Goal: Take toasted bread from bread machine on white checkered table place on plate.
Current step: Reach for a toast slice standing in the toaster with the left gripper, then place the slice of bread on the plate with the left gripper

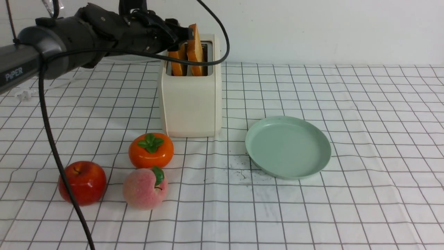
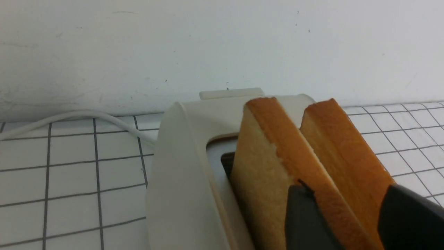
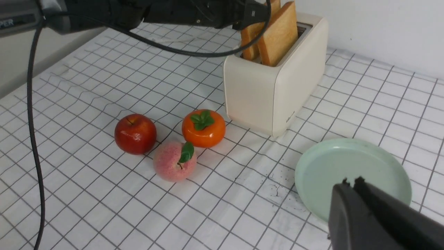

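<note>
The cream bread machine (image 1: 190,104) stands at the back of the white checkered table (image 1: 364,114). Two slices of toasted bread stick up from its slots. The right slice (image 1: 195,45) stands about as high as the left one (image 1: 178,60). My left gripper (image 1: 189,34) reaches in from the left at their tops. In the left wrist view its black fingers (image 2: 305,218) stand apart at the near end of both slices (image 2: 343,146); contact is hidden. The mint-green plate (image 1: 288,146) lies bare to the right. My right gripper (image 3: 350,180) hovers shut high up, short of the plate.
An orange persimmon (image 1: 151,150), a red apple (image 1: 82,182) and a pink peach (image 1: 145,188) sit front-left of the toaster. A black cable (image 1: 52,139) hangs from the left arm across them. The toaster's white cord (image 2: 69,116) runs along the wall. Dark crumbs (image 1: 242,170) lie beside the plate.
</note>
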